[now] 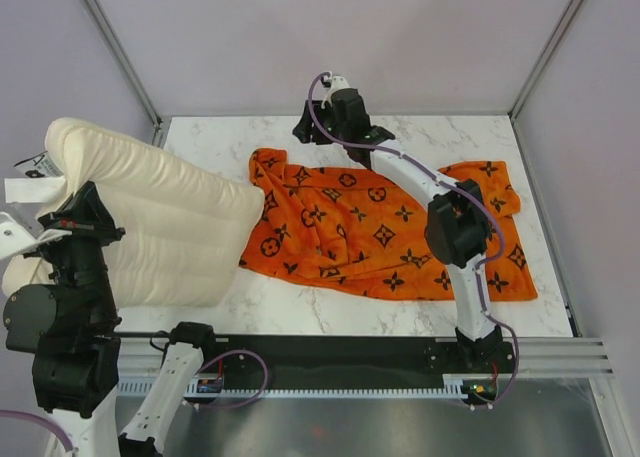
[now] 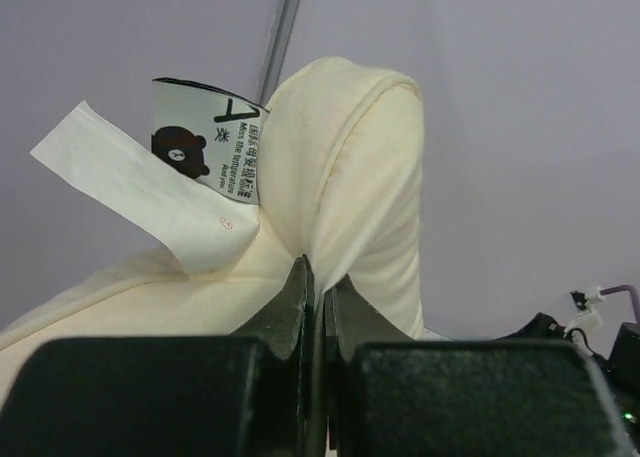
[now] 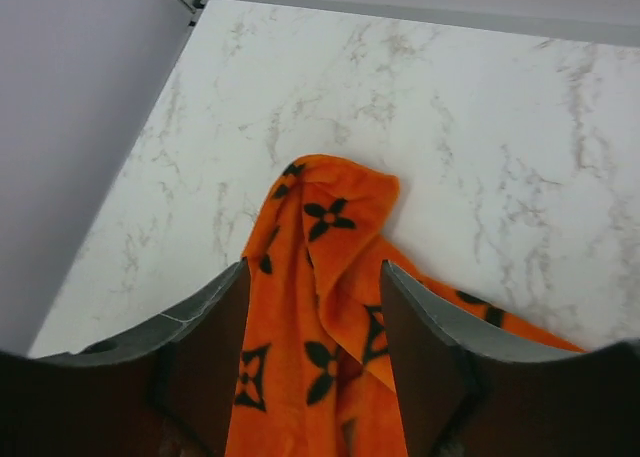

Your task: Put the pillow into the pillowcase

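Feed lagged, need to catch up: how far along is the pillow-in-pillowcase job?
Done: little; the pillow lies nearly all outside, its end just meeting the pillowcase edge. In hand: left gripper shut on the pillow's other end; right gripper open over a pillowcase corner. Remaining: open the case and feed the pillow in.

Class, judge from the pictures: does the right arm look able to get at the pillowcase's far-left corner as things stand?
Probably yes: the right arm has open jaws close over that pillowcase corner, nothing between.
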